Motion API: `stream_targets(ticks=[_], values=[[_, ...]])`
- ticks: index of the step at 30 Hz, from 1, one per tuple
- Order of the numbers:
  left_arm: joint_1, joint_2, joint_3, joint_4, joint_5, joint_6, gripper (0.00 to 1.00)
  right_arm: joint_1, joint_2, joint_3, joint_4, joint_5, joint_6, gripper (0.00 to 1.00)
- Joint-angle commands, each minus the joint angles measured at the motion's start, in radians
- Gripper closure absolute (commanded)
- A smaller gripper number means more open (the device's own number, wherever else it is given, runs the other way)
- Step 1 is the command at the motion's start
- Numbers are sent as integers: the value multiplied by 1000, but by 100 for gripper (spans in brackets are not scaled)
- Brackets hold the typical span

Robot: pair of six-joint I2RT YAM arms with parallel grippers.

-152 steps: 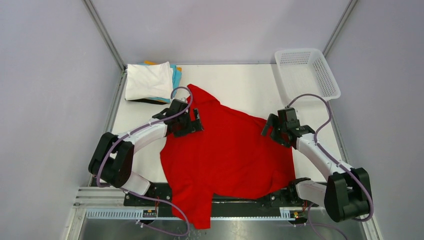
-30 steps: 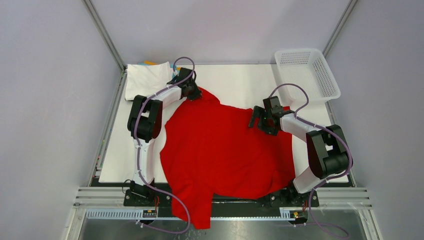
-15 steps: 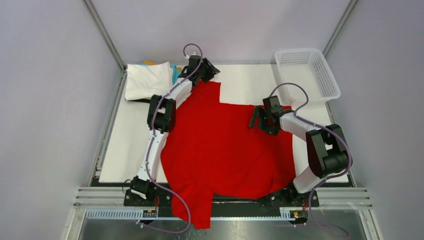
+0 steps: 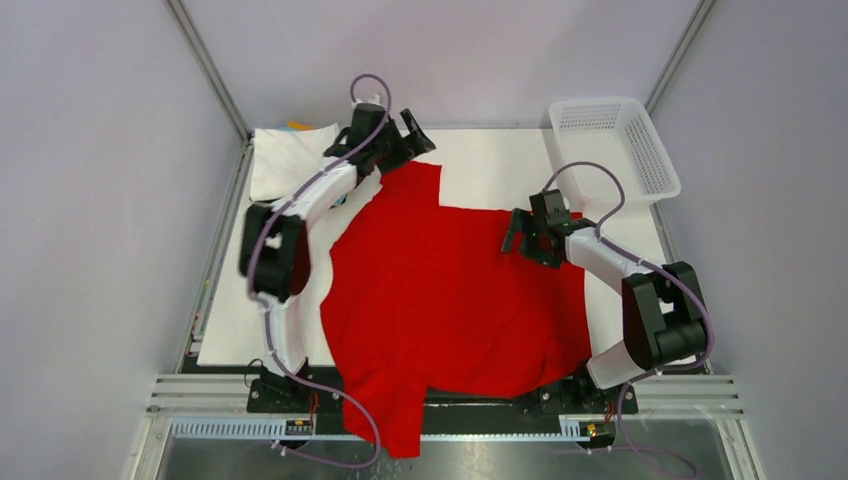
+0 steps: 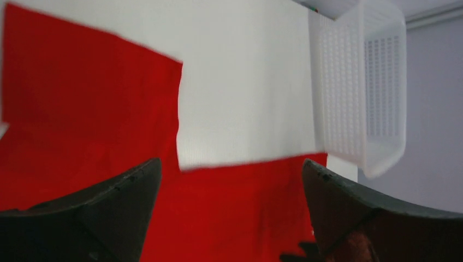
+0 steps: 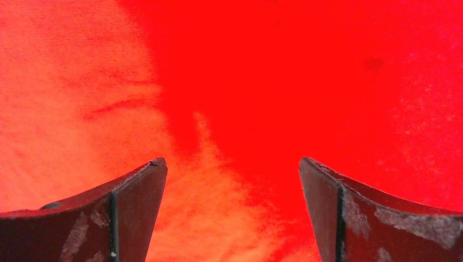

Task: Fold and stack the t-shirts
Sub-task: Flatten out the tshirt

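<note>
A plain bright red t-shirt (image 4: 440, 290) lies spread over the white table, one sleeve flat at the far left (image 4: 415, 185) and the other hanging over the near edge. It fills the right wrist view (image 6: 306, 71) and shows in the left wrist view (image 5: 82, 109). My left gripper (image 4: 410, 135) is open and empty, raised just beyond the far sleeve. My right gripper (image 4: 528, 238) is open, low over the shirt's hem end. A folded white t-shirt (image 4: 290, 158) tops a stack at the far left; cyan and orange edges peek out.
A white plastic mesh basket (image 4: 612, 145) stands at the far right corner and shows in the left wrist view (image 5: 360, 82). Bare white table (image 4: 490, 165) lies between the sleeve and the basket. Grey walls and metal frame posts close the cell.
The left arm has reached far back, pulled the far sleeve out flat, let it go and lifted clear. The right gripper has stayed over the shirt's hem end.
</note>
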Motion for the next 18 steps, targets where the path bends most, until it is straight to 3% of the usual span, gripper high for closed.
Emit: stream_targets(ticks=[1, 4, 8, 13, 18], values=[[-10, -383, -327, -95, -125, 96, 1, -3, -78, 12, -83, 1, 4, 1], [-28, -567, -607, -96, -135, 71, 1, -3, -88, 4, -151, -13, 2, 1], [-80, -664, -802, -108, -129, 61, 1, 0, -88, -37, -145, -85, 24, 1], [-107, -623, -872, -102, -126, 38, 1, 4, -47, -44, -144, -102, 29, 0], [-85, -478, -811, -105, -142, 46, 1, 4, 41, 12, -145, -122, 22, 1]])
